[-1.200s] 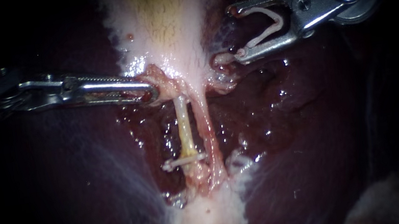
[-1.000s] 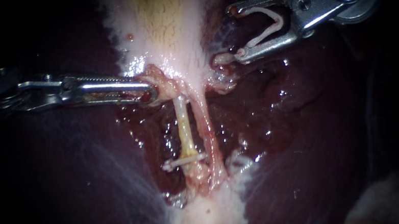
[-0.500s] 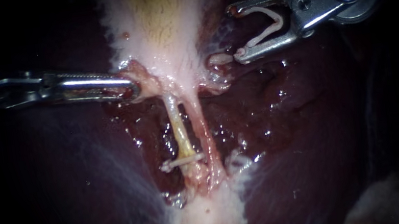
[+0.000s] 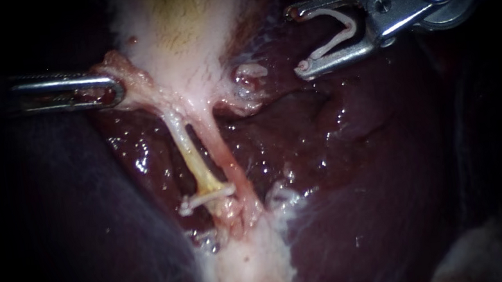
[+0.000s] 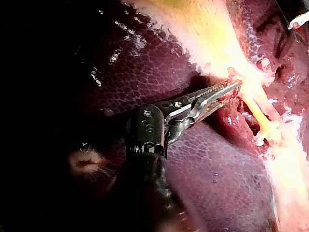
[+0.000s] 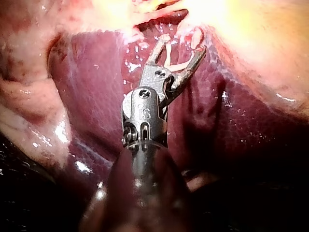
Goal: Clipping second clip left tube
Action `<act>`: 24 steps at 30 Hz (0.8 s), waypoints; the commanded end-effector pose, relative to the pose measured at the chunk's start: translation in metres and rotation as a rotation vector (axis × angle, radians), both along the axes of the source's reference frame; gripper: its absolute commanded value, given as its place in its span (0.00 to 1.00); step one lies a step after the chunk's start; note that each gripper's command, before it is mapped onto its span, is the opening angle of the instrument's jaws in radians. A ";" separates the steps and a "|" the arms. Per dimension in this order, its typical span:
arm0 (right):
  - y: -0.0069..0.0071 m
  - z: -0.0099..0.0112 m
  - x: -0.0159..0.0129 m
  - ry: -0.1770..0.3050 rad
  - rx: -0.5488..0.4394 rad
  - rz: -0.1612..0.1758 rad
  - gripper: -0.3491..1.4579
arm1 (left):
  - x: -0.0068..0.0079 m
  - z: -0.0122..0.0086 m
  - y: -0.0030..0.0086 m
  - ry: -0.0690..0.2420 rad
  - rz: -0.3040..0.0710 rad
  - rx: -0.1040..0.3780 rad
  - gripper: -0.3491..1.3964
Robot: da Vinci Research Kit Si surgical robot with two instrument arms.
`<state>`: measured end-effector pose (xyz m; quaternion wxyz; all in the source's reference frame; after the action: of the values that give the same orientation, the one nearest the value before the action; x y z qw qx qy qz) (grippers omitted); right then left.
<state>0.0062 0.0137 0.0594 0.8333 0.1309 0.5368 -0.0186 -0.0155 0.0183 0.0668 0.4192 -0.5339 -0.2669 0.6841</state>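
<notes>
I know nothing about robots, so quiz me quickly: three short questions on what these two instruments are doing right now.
1. True or false: the right instrument holds a loaded clip between its jaws, clear of both tubes.
2. How many clips sit on the left tube? A none, B one, C two.
3. Fill in: the left instrument has its jaws shut on ____.
Key: 1 true; 2 B, the fastened clip; 3 tissue.
</notes>
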 end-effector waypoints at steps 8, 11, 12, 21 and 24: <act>-0.0002 -0.0002 0.0002 -0.003 0.040 0.010 0.47 | 0.0002 0.0000 0.0000 -0.001 0.001 0.000 0.00; -0.0006 -0.0006 0.0005 -0.008 0.079 0.022 0.47 | 0.0002 0.0000 0.0000 -0.001 0.001 0.000 0.00; -0.0009 -0.0008 0.0006 -0.007 0.092 0.022 0.47 | 0.0002 0.0000 0.0001 -0.001 0.001 0.000 0.00; -0.0035 -0.0013 0.0027 -0.002 0.202 0.018 0.46 | 0.0003 0.0002 0.0002 0.000 -0.001 0.000 0.00; -0.0050 -0.0008 0.0037 0.001 0.249 0.016 0.46 | 0.0004 0.0003 0.0002 0.000 -0.001 0.000 0.00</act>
<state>0.0105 0.0080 0.0588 0.8082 0.2362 0.5363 0.0581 -0.0151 0.0185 0.0671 0.4192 -0.5341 -0.2667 0.6840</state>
